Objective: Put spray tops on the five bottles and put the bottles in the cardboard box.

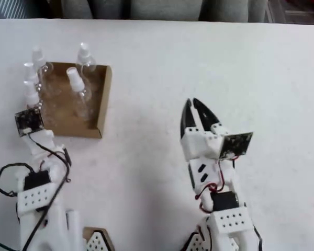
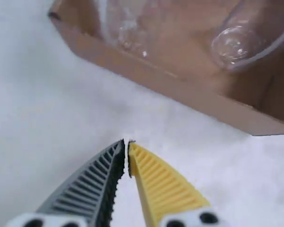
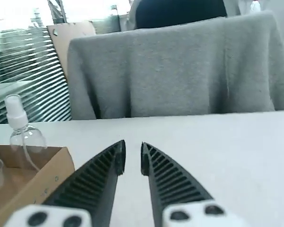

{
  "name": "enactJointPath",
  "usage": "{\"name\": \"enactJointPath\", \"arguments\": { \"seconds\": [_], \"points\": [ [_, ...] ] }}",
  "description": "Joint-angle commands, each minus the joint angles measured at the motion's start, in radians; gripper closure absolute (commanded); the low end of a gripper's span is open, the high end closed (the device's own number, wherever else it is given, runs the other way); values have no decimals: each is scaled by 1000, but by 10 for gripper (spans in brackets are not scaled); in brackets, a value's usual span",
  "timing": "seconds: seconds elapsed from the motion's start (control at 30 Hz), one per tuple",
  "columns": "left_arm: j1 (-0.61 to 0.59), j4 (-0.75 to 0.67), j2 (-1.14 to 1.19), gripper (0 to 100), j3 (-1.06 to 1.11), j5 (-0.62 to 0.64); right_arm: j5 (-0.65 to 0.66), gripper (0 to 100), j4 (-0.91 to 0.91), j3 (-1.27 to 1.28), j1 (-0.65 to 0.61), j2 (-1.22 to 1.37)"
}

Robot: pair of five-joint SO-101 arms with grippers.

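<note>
Left hand (image 2: 128,144) is hanging closed and empty, right hand (image 3: 132,145) slightly parted; five clear spray-topped bottles (image 1: 79,94) are apparently standing in the brown cardboard box (image 1: 105,99), nothing looking undone.

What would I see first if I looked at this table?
Probably the clear bottles with white spray tops, standing together in the brown box on the left side of the table. Next, the two white arms: the left gripper is shut by the box's near edge, and the right gripper is slightly open mid-table.
</note>
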Motion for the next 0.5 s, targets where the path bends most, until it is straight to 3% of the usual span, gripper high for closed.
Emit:
{"name": "enactJointPath", "arguments": {
  "seconds": [0.0, 0.13, 0.37, 0.47],
  "points": [
    [107, -18, -217, 979, 80, -15, -12, 983, 326, -8, 54, -248],
    [130, 55, -430, 979, 155, -17, -14, 983, 598, -18, 111, -406],
    [130, 247, -777, 978, 253, -20, -14, 983, 748, -23, 248, -355],
    [130, 327, -888, 978, 270, -95, -12, 983, 886, -23, 246, -384]
  ]
}}
